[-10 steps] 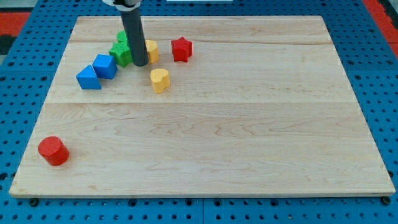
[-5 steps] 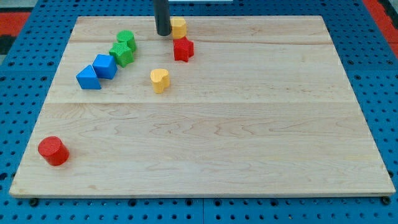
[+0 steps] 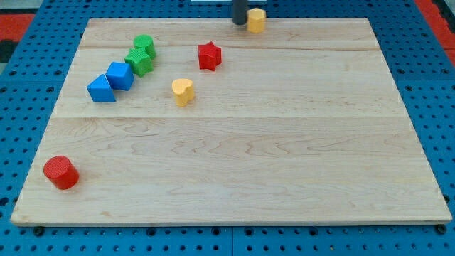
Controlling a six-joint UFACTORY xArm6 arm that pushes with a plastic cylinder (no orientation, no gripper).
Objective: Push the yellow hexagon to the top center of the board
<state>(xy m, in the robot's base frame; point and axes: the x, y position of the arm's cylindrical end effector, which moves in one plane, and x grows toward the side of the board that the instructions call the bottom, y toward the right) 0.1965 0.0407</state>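
The yellow hexagon (image 3: 256, 20) sits at the board's top edge, a little right of center. My tip (image 3: 239, 23) is right beside it on its left, touching or nearly touching it. Only the lowest part of the dark rod shows at the view's top.
A red star (image 3: 209, 55) lies below and left of the hexagon. A yellow heart (image 3: 183, 92) is lower still. Two green blocks (image 3: 141, 55), a blue cube (image 3: 120, 75) and a blue triangle (image 3: 100, 89) cluster at upper left. A red cylinder (image 3: 60, 172) stands at lower left.
My tip moved up and right along the top edge, pushing the yellow hexagon from beside the red star to the top, right of center. The other blocks stayed put.
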